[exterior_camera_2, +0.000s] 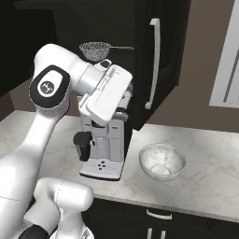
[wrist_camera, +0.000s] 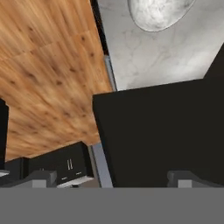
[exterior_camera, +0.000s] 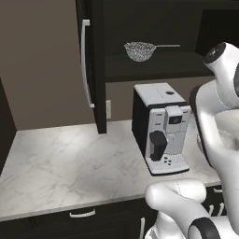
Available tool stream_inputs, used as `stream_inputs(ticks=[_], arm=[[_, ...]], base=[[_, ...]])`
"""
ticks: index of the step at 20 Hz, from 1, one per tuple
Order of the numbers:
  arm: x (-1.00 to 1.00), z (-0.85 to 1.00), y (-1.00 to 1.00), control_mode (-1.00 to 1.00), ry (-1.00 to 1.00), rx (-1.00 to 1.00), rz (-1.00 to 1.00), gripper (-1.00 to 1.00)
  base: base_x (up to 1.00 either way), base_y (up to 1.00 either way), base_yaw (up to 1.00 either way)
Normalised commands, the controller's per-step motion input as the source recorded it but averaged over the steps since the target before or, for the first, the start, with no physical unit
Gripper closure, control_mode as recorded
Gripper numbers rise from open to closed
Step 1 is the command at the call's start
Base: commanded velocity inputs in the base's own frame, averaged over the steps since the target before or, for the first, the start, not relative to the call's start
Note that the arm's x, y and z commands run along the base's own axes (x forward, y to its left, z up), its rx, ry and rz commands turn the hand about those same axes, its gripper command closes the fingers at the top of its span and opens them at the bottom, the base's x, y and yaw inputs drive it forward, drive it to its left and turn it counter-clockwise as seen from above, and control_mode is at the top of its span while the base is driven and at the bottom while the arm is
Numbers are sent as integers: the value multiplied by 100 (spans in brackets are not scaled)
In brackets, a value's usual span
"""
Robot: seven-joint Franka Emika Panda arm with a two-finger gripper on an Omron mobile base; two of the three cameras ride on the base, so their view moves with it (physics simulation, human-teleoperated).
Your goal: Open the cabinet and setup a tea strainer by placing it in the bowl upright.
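The black upper cabinet [exterior_camera: 154, 28] stands open, its doors swung out, the left door's silver bar handle [exterior_camera: 85, 63] facing me. On its shelf lies the silver mesh tea strainer [exterior_camera: 140, 50], basket down, thin handle pointing right; it also shows as the strainer [exterior_camera_2: 95, 50] just above my wrist. The marbled bowl [exterior_camera_2: 162, 161] sits empty on the counter right of the coffee machine, and the bowl [wrist_camera: 157, 13] appears at the top of the hand view. My gripper [wrist_camera: 114, 177] is open with nothing between its fingers, in front of the shelf and facing a black door panel [wrist_camera: 162, 131].
A white and black coffee machine [exterior_camera: 163, 126] stands on the marble counter [exterior_camera: 60, 163] under the open cabinet. The right cabinet door [exterior_camera_2: 156, 60] juts out over the counter. Black drawers [exterior_camera_2: 158, 214] run below the counter edge. Wooden floor [wrist_camera: 48, 74] lies beyond.
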Motion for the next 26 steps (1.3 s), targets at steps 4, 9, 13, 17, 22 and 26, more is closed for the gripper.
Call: stream_inputs(ticks=[4, 9, 13, 17, 22, 26], arm=[[-42, 13, -87, -100, 0, -1, -1, -100], [-31, 3, -74, -100, 0, 0, -1, -100], [-30, -10, -50, -100, 6, 1, 0, -100], [-54, 0, 19, -100, 0, 13, 18, -100], [-39, 25, 61, -100, -6, 1, 1, -100], [-36, 16, 93, -100, -8, 0, 0, -100]], base=[[0, 0, 0], [0, 0, 0], [0, 0, 0], [0, 0, 0], [0, 0, 0], [0, 0, 0]])
